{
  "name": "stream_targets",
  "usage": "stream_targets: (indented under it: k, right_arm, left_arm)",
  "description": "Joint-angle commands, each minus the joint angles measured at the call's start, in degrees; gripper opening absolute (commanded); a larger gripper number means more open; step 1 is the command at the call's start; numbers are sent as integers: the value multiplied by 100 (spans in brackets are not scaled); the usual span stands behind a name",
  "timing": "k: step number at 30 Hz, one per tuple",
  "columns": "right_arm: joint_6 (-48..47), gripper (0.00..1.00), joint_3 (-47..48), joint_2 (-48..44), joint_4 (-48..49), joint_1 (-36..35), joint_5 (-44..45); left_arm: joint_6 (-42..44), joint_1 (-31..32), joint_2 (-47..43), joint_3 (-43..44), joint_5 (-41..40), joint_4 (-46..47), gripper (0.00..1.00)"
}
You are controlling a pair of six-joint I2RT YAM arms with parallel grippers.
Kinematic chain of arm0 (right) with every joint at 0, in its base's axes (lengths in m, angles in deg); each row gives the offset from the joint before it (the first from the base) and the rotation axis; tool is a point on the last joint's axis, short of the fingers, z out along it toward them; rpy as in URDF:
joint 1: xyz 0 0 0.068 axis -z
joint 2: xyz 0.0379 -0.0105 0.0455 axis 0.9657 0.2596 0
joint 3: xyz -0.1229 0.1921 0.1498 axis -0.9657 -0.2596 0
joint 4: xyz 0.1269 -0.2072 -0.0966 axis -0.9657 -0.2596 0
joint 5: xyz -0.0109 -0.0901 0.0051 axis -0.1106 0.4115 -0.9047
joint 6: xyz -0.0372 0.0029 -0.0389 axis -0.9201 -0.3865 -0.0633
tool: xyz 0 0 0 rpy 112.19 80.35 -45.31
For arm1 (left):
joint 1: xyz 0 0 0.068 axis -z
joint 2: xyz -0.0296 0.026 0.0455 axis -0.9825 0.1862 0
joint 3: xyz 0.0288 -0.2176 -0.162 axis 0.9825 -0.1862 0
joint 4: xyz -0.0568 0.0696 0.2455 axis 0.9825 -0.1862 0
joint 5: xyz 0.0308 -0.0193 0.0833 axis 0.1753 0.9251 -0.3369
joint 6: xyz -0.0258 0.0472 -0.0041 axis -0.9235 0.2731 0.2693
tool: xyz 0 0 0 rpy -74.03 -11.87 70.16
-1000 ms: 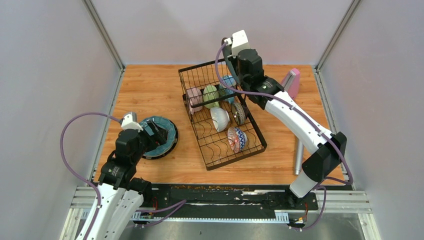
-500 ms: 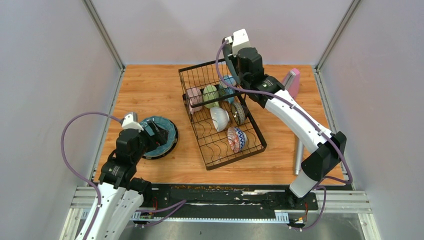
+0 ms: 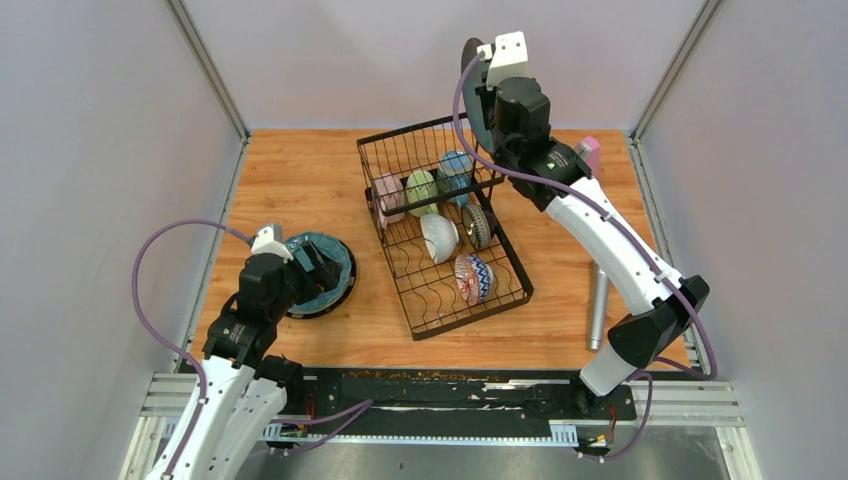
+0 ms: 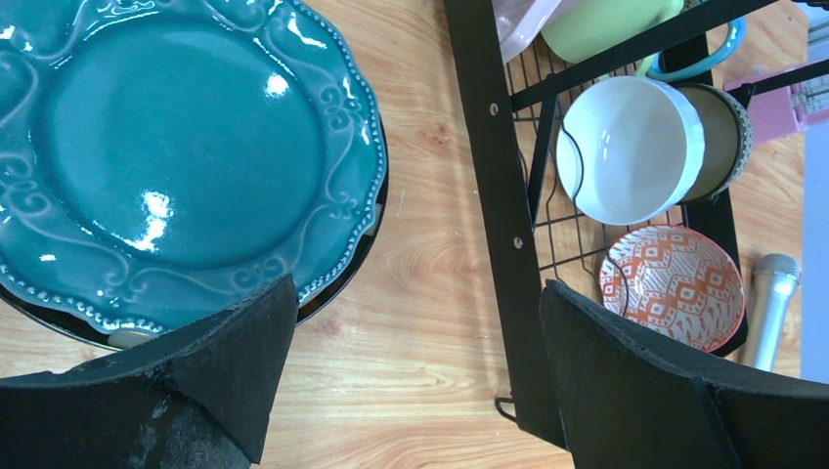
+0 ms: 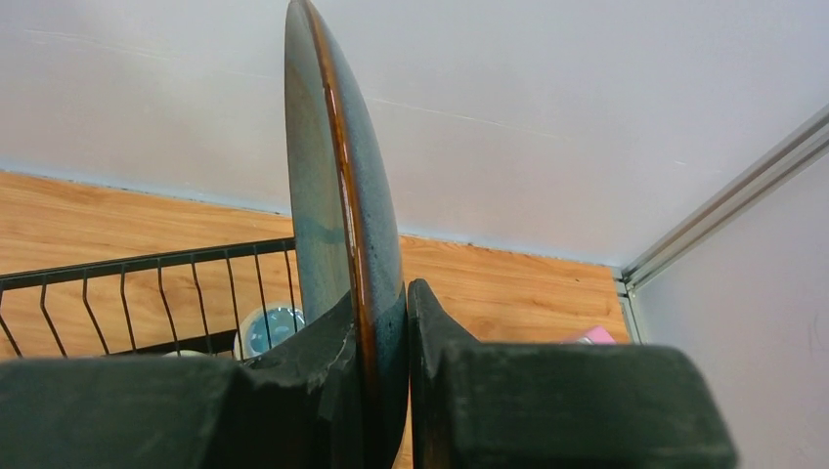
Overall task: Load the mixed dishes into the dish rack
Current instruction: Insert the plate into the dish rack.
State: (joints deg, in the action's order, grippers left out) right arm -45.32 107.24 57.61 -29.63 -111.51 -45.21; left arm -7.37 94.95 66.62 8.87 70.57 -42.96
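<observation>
Near left: left gripper [image 4: 418,303], fingers spread wide, over the bare wood strip between teal plate [image 4: 186,156] and dish rack [image 3: 470,315] rim. Beneath the teal plate, a darker plate's edge.

In the rack's low tray: patterned bowl [image 3: 474,278], white bowl [image 3: 440,237], dark bowl [image 3: 478,226].

In the far basket: pink mug [image 3: 388,195], green mug [image 3: 421,190], blue mug [image 3: 458,165].

Above the basket's far side: right gripper [image 5: 386,322] pinching speckled plate [image 5: 337,195] by its rim, upright, raised above the wires.

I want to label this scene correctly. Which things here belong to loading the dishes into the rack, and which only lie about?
Belong to the job: dish rack, three mugs, white bowl, dark bowl, patterned bowl, teal plate on the table, dark plate in the right jaws.

Only lying about: pink metronome, silver microphone.
</observation>
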Motion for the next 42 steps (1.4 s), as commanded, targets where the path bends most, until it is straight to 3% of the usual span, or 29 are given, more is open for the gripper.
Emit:
stream_targets:
  k: [1,22,24,26,30,34,42]
  right_arm:
    - [268,0,113,-181,887,10,226]
    - [828,2,-575,185,327,-17,-126]
    - [885,9,-542,206,234,-18,-170]
    - [928,24,-503,220,140,-27,-211]
    - [970,36,-481,162,31,-27,-267]
    - [947,41,-477,71,1,-27,-276]
    - [886,68,-451,-228,-30,-18,-307]
  left_arm:
    - [-72,23,18,-7,85,210,100]
    - [-94,23,32,-102,121,223,100]
    - [-89,24,42,-104,132,232,100]
    - [-86,23,43,-101,116,210,100]
    - [-38,23,35,-55,-15,76,100]
    - [35,23,45,1,-157,-45,100]
    - [59,23,88,63,-336,-193,100]
